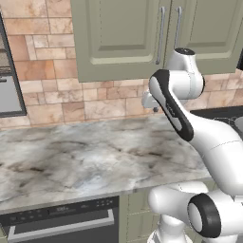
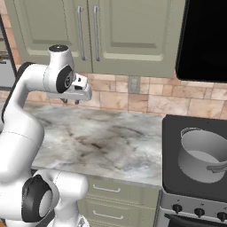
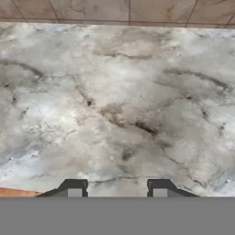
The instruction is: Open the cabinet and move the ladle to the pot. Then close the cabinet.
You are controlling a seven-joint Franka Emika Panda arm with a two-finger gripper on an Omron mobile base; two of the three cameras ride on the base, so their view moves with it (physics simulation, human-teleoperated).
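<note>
The sage-green cabinet (image 1: 118, 38) (image 2: 128, 35) hangs on the wall with both doors shut, its two silver bar handles (image 1: 161, 35) (image 2: 80, 33) side by side. The ladle is hidden. The grey pot (image 2: 201, 157) stands on the black stove at the right, upright, with nothing inside. My gripper (image 2: 71, 101) (image 1: 153, 107) hangs below the cabinet's handles and points down at the marble counter. In the hand view its two fingertips (image 3: 73, 189) stand apart, open, with only the counter between them (image 3: 117, 189).
The marble counter (image 1: 85, 156) runs under the cabinet to a brick-tile wall. The black stove (image 2: 177, 133) sits at the right under a dark appliance (image 2: 206, 40). An oven front (image 1: 61, 223) and green drawers (image 2: 106, 190) lie below the counter. A steel appliance (image 1: 7, 80) stands at the far left.
</note>
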